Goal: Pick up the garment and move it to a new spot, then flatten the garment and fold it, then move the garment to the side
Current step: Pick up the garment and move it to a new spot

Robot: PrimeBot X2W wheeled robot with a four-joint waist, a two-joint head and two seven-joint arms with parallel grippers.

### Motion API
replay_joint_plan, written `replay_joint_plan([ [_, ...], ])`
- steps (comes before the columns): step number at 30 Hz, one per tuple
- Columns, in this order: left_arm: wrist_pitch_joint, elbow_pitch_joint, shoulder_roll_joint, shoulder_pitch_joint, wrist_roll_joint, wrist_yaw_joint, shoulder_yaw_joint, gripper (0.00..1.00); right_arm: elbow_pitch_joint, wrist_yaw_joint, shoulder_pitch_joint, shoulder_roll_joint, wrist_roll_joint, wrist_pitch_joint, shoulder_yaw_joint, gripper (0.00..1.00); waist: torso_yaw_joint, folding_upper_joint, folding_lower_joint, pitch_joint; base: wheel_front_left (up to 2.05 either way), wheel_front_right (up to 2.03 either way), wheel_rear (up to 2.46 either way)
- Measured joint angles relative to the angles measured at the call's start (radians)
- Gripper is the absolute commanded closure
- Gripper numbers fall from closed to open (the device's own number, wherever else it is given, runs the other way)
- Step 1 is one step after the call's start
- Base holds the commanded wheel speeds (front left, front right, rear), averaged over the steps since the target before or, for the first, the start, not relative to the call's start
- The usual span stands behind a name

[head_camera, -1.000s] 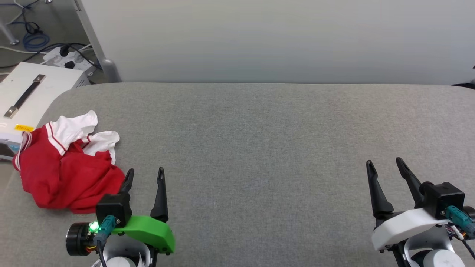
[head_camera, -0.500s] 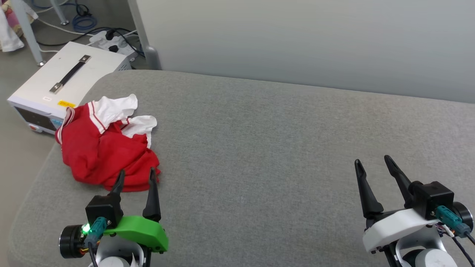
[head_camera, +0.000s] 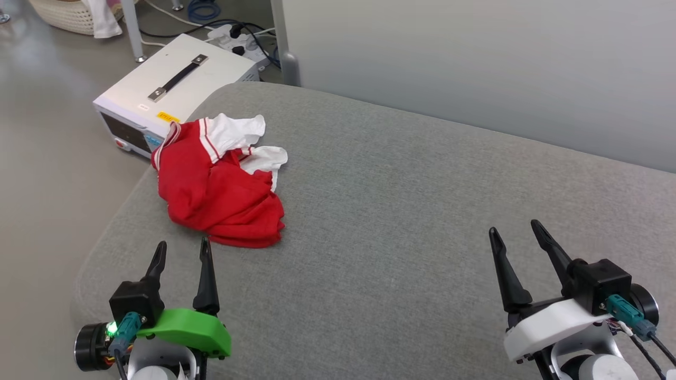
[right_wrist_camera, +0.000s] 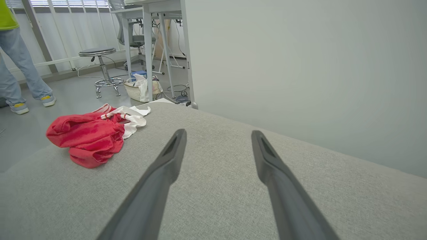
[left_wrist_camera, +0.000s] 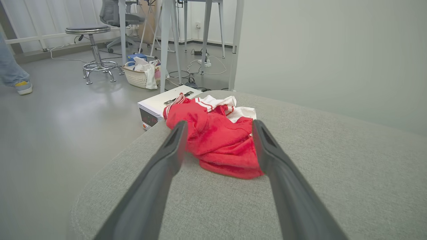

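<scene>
Grey fabric-topped bench [head_camera: 401, 221] with rounded corner, pale wall panel [head_camera: 475, 63] behind. Crumpled red shirt [head_camera: 219, 184] near far left edge, just ahead of left end effector [head_camera: 182, 243], spread wide and empty. Right end effector [head_camera: 513, 227] likewise wide, well apart. On floor [head_camera: 47, 158] beyond: white box [head_camera: 174, 87], laundry basket [left_wrist_camera: 135, 77], stool [left_wrist_camera: 87, 30]

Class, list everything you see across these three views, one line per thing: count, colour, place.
garment: one, red with white sleeves, crumpled near table's left end
table: one, grey, under the garment
box: one, white with black handle, floor beside table
basket: one, pale woven, floor beyond box
stool: one, chrome, dark seat, floor further back
partition: one, pale grey, behind table
person's legs: two, blue jeans, standing on the floor
left gripper: one, dark fingers, open, short of garment
right gripper: one, dark fingers, open, above bare table
</scene>
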Motion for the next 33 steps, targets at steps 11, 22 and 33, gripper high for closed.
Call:
replay_joint_plan([
  [11,-0.022,0.014,0.000,-0.007,-0.004,-0.006,0.036,0.00,-0.012,0.000,-0.006,0.000,0.001,-0.009,0.023,0.00,0.093,0.0000,0.0000,0.010,0.00,0.00,0.00],
  [22,-0.047,0.035,0.000,-0.016,-0.011,-0.018,0.053,0.00,-0.019,0.000,-0.019,0.000,0.009,-0.018,0.035,0.00,0.154,0.0000,0.0000,0.020,0.00,0.00,0.00],
  [33,-0.070,0.105,0.001,-0.085,-0.021,-0.036,0.062,0.00,-0.047,0.000,-0.042,-0.019,0.005,-0.002,0.053,0.00,0.190,0.0000,0.0000,0.053,0.00,0.00,0.00],
])
